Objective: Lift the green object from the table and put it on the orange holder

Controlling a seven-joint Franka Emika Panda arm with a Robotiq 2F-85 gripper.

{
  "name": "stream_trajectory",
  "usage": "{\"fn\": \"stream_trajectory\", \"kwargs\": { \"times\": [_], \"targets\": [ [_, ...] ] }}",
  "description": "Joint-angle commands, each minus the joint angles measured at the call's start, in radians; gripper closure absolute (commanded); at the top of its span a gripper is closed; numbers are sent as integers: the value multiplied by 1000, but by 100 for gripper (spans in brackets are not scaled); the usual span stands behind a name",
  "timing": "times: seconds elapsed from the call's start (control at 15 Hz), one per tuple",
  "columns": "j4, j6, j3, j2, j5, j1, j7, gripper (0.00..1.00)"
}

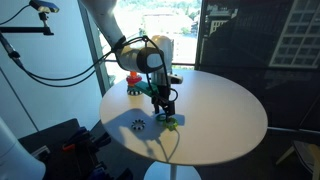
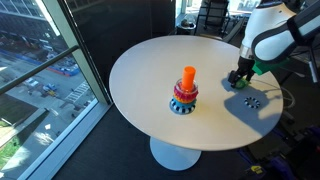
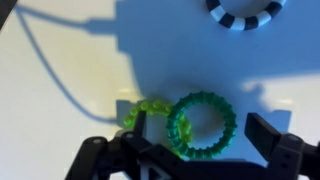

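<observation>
Gripper (image 3: 200, 150) jaws spread, either side of green ring (image 3: 203, 125). Ring looks light, stiff, knobbly-edged. Pinch across outer rim, clear of yellow-green ring (image 3: 143, 110) touching it.

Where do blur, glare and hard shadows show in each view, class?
Wrist view: the green ring is sharp, lying in a hard-edged blue shadow. In an exterior view the window glares white; in both exterior views a dark shadow crosses the table.
</observation>
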Motion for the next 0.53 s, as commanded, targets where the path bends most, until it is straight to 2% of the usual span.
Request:
{"fn": "stream_trajectory", "kwargs": {
  "times": [0.0, 0.13, 0.2, 0.27, 0.47],
  "targets": [
    [11, 27, -20, 10, -33, 18, 41, 0],
    [12, 39, -25, 14, -37, 21, 47, 0],
    [12, 42, -26, 15, -39, 22, 50, 15],
    [12, 44, -28, 17, -40, 23, 52, 26],
    [14, 46, -31, 21, -39, 26, 54, 51]
  ]
}}
